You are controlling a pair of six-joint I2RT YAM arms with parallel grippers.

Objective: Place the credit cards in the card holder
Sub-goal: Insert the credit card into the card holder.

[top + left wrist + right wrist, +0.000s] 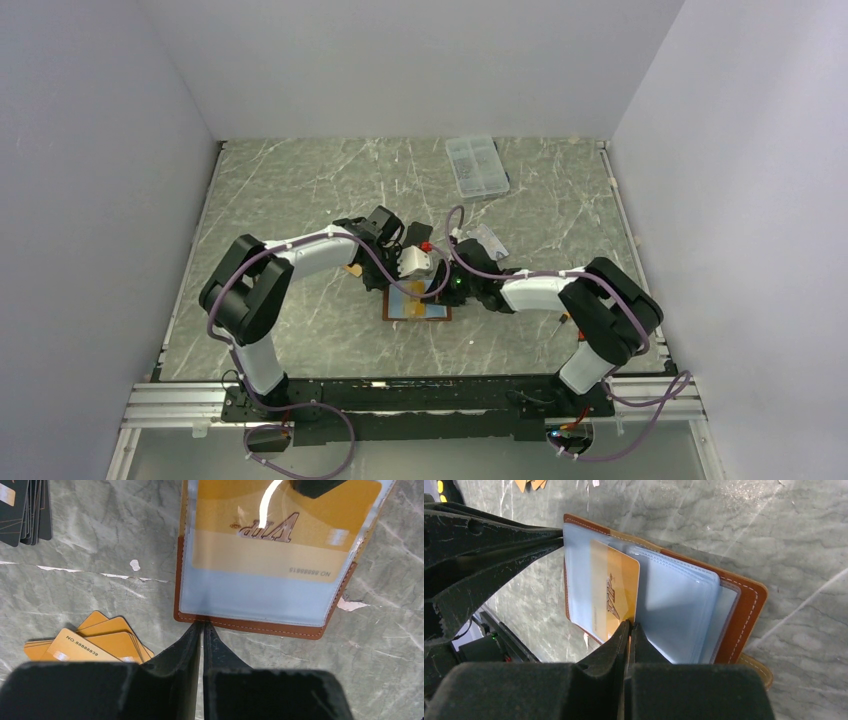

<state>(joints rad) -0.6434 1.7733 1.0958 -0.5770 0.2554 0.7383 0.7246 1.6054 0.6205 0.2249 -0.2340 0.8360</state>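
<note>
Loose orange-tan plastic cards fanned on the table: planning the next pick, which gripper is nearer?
Left. The left gripper, pinching the edge of the brown leather card holder, sits right beside the fanned orange-tan cards; the right gripper is across the holder, farther off.

The gold card point(280, 535) in the holder point(250, 622) bears "VIP" in ornate dark script, which reads upside down in the left wrist view. Further along the same card, small dark print gives "NO 88888815", also upside down. The right wrist view shows the same "VIP" turned sideways, and the number is too small to read there. On the table point(100, 555), the top card of the orange stack point(85, 647) carries "NO. 88888839" along its edge. The black cards point(22, 510) show only a pale patch with no legible print. In the top view all print is too small to read.
</note>
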